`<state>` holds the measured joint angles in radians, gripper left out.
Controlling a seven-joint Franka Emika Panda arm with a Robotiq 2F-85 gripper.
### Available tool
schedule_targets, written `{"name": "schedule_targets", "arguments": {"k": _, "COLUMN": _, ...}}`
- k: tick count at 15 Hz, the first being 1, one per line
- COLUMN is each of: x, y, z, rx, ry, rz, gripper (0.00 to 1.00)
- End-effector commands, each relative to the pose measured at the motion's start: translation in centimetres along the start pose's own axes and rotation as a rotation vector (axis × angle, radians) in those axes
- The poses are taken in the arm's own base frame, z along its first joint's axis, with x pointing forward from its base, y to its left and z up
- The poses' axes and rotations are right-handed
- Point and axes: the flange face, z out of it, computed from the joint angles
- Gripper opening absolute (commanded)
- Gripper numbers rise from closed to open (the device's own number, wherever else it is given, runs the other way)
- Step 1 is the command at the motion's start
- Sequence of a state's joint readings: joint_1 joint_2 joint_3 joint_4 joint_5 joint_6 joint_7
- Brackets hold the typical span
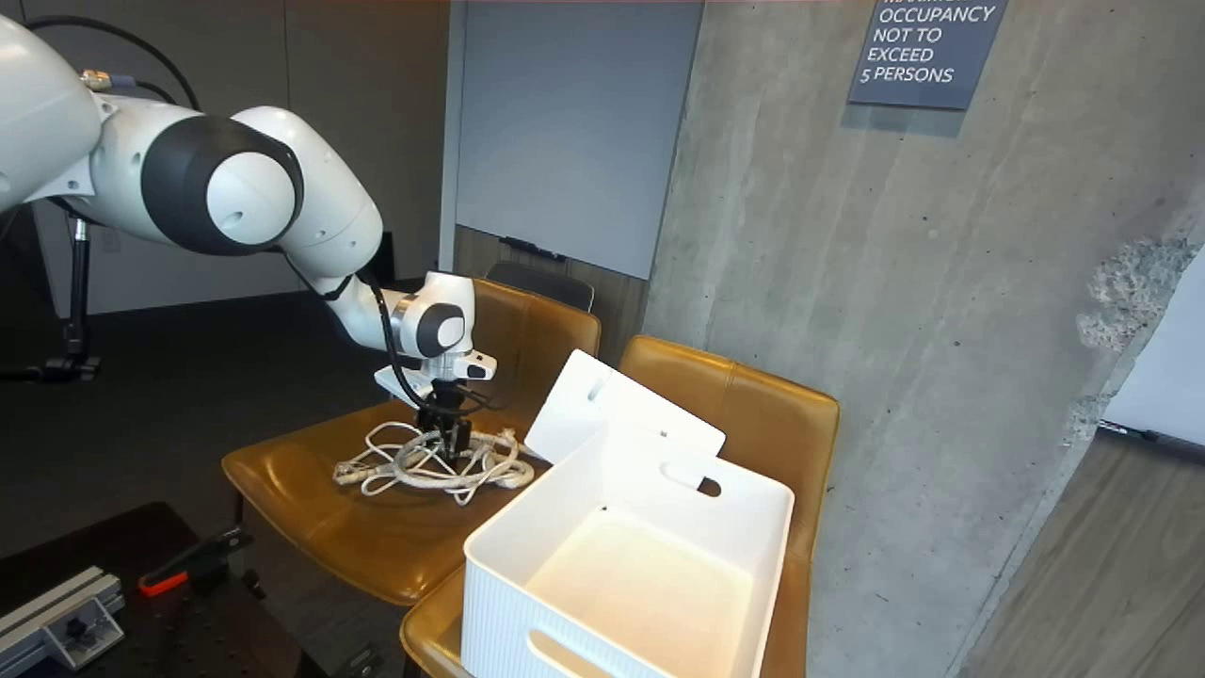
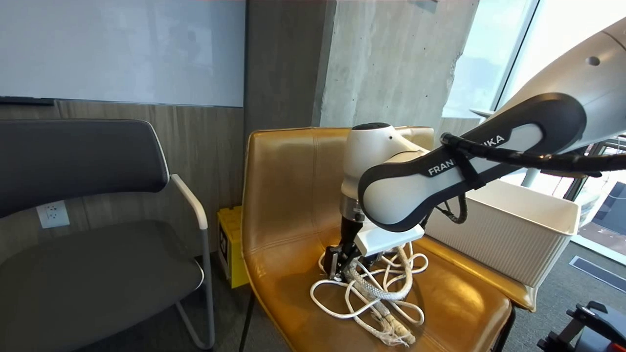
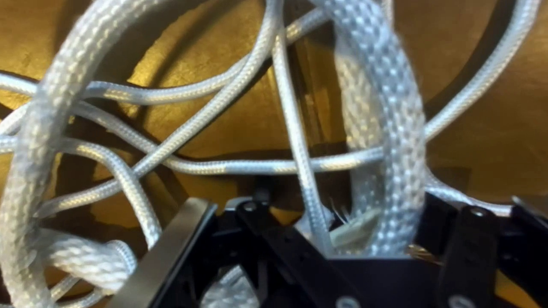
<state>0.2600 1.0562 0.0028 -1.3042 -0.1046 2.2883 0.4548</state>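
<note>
rope (image 2: 384, 294) lies in white, braided loops on the glossy brown seat (image 2: 457, 298).

White rope (image 2: 389, 295) on brown chair (image 2: 455, 300)

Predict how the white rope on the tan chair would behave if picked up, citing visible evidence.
The white rope would probably flop rather than hold its shape, since it lies in loose, curving loops. Crossing strands may snag and drag neighbouring loops along. The frayed end might trail loose fibres.
</note>
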Motion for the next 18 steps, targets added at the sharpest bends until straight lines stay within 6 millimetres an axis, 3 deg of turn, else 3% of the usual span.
{"name": "schedule_targets", "arguments": {"k": 1, "x": 0.5, "y": -0.3, "z": 0.4, "rx": 0.003, "ry": -0.026, "rz": 0.011, "gripper": 0.37}}
{"name": "schedule_targets", "arguments": {"k": 6, "x": 1.1, "y": -0.2, "z": -1.9, "rx": -0.011, "ry": -0.031, "rz": 0.015, "gripper": 0.0}}
{"name": "schedule_targets", "arguments": {"k": 9, "x": 1.7, "y": -0.7, "z": -5.4, "rx": -0.013, "ry": -0.013, "rz": 0.006, "gripper": 0.04}}
{"name": "schedule_targets", "arguments": {"k": 13, "x": 2.9, "y": -0.7, "z": -14.7, "rx": -0.021, "ry": 0.01, "rz": -0.016, "gripper": 0.04}}
{"name": "schedule_targets", "arguments": {"k": 18, "x": 3.6, "y": 2.2, "z": -27.9, "rx": -0.074, "ry": 0.11, "rz": -0.018, "gripper": 0.04}}
